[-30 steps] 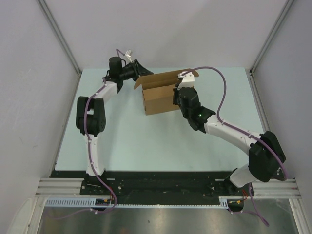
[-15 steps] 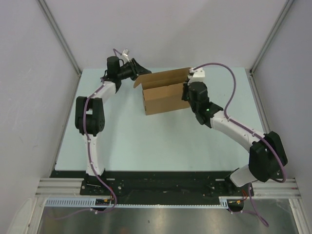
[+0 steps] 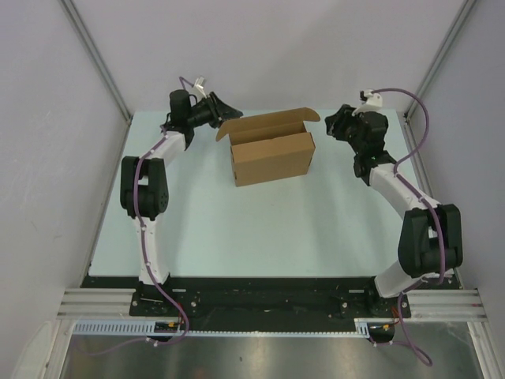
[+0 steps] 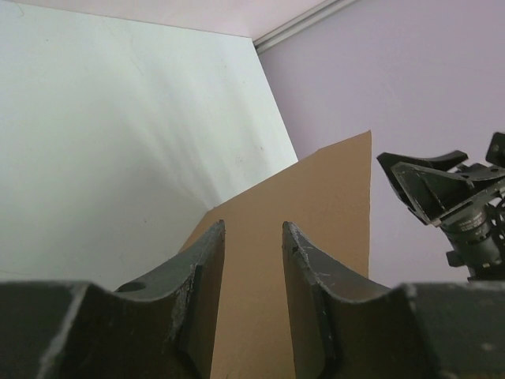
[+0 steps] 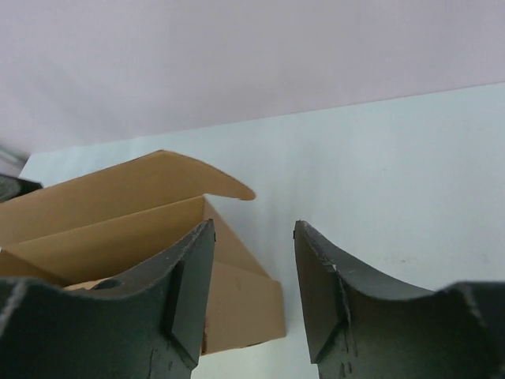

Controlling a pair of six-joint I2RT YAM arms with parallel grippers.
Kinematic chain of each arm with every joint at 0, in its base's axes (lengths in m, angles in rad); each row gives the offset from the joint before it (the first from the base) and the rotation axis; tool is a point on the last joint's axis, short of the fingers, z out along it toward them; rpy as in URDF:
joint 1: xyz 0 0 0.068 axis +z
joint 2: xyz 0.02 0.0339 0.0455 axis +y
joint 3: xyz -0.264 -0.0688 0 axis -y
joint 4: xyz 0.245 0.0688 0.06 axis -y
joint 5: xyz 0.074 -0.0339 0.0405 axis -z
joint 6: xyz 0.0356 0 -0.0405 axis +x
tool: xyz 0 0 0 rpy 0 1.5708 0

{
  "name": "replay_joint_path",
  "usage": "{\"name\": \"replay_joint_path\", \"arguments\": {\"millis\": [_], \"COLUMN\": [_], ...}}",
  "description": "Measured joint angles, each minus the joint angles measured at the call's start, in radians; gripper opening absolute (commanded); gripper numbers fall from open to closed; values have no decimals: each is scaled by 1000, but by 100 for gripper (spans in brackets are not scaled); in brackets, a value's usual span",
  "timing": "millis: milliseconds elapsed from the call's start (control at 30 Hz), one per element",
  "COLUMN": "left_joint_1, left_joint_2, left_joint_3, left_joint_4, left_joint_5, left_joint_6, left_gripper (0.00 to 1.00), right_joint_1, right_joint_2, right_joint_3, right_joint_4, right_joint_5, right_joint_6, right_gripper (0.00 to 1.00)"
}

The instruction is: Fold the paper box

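Beneath me lies a pale mint tabletop [image 3: 237, 229], boxed in by plain whitish wall panels [image 3: 268, 47] with aluminium corner posts [image 3: 96, 61], while a black strip [image 3: 268, 283], aluminium rail [image 3: 95, 300] and slotted cable duct [image 3: 268, 332] run along its near edge.

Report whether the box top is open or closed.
Open. The paper box stands erected, its top flaps raised and the hollow inside visible from above.

This is a robotics lab cell: plain pale wall panels [image 3: 260, 47] on aluminium posts [image 3: 95, 59] close in a light tabletop [image 3: 237, 229]. At the bottom of the frame, two cabled robot arms [image 3: 146, 189] stand bolted to a black rail [image 3: 268, 292].
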Motion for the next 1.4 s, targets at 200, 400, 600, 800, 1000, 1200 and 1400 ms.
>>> {"name": "replay_joint_path", "arguments": {"millis": [200, 400, 600, 800, 1000, 1200, 1400], "left_joint_1": [0, 0, 0, 0, 0, 0, 0], "left_joint_2": [0, 0, 0, 0, 0, 0, 0], "left_joint_3": [0, 0, 0, 0, 0, 0, 0], "left_joint_4": [27, 41, 43, 45, 46, 46, 46], "left_joint_5": [20, 30, 37, 37, 38, 38, 38], "left_joint_6": [-9, -10, -10, -10, -10, -10, -9], "left_gripper": [40, 39, 39, 39, 39, 39, 39], "right_joint_1": [-3, -16, -35, -49, -53, -53, -52], "right_joint_2": [109, 136, 160, 200, 231, 255, 277], "right_joint_3": [107, 154, 187, 218, 269, 342, 362], "right_joint_4": [2, 7, 13, 3, -29, -77, -109], "right_joint_5": [-119, -171, -242, -300, -359, -410, -438], "right_joint_6": [-2, -28, -93, -166, -235, -286, -325], "right_gripper": [55, 53, 54, 54, 54, 52, 50]}}
